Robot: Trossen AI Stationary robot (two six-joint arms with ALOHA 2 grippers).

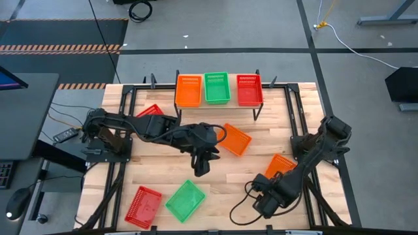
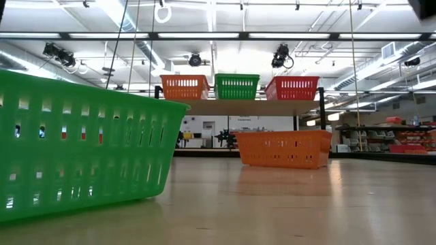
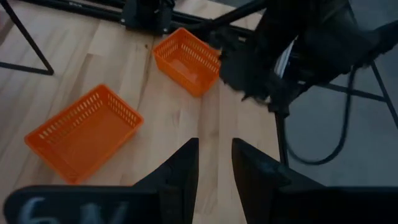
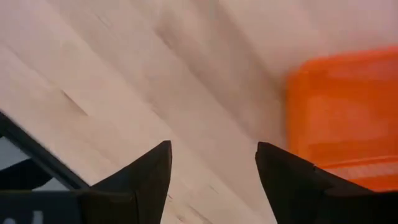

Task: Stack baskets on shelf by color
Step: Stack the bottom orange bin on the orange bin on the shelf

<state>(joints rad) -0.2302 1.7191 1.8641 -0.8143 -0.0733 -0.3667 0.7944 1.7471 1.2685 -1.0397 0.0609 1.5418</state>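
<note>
The left arm hides most of a red basket [image 1: 151,109] at centre left; left tool [image 1: 200,166] slightly parted and empty, right tool [image 1: 256,185] open.

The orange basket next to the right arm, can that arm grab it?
Probably yes. The right gripper hangs open over bare wood, the orange basket lies just beside its fingers, and nothing stands between them.
</note>
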